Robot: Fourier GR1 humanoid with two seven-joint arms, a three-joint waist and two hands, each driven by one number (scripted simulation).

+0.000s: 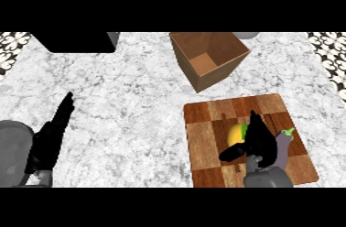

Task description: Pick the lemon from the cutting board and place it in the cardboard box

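Head view: the lemon [235, 134] lies near the middle of the cutting board [202, 130], long axis running toward the cardboard box [208, 57] beyond the board's far edge; the right hand [256, 139] covers its right side, thumb curled below it, not yet closed on the lemon. An eggplant [281, 146] lies just right of that hand on the board, stem end pointing away from the robot. The left hand [51, 134] rests released, fingers straight, on the marble counter [128, 107] well left of the board.

A kitchen: marble counter [135, 98], patterned tile at its far corners, and a wooden cutting board [202, 130] under the right hand's fingers [256, 130].
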